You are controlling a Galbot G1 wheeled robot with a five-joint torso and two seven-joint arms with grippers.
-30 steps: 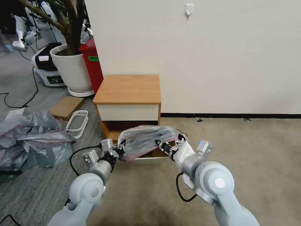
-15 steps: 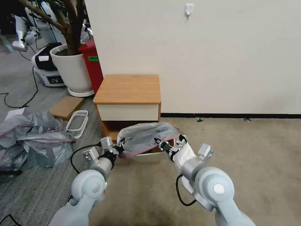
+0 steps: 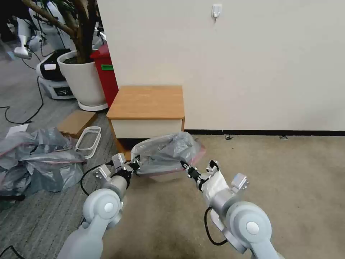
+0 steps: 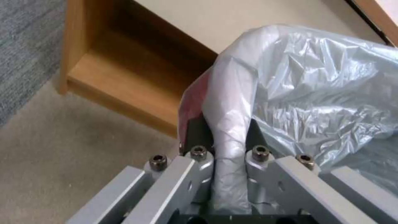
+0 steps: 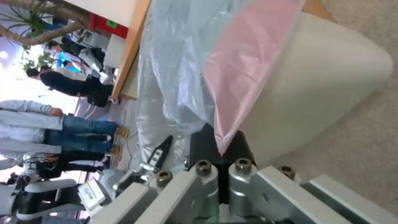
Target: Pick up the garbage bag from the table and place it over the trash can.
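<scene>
We hold the garbage bag (image 3: 166,154) stretched between both grippers, low in front of the nightstand (image 3: 147,102), and it drapes over the cream-white trash can (image 3: 166,176), whose lower front wall peeks out beneath the plastic. The left gripper (image 3: 136,166) sits at about nine o'clock of the bag, its jaws closed tight on a twisted bunch of the film, which in the left wrist view (image 4: 226,146) runs straight down between the two fingers. The right gripper (image 3: 185,167) sits at about four o'clock of the bag, its jaws pinched together on the very tip of the pink-red rim band (image 5: 244,68), with the bin's rounded corner (image 5: 327,87) just beside that pinch in the right wrist view (image 5: 222,148). We judge the bag very light, limp and slippery: thin crinkled film that balloons with trapped air, holds no shape of its own, and may tear or slide out of a narrow pinch if we pull hard. We think the best hold is on the doubled rim band at opposite sides of the mouth, where the plastic looks thickest; our right hold is on that band but shallow, so it could slip. From the head view the bag seems to cover the bin's top, though we cannot tell whether the band has passed below the rolled rim all round.
</scene>
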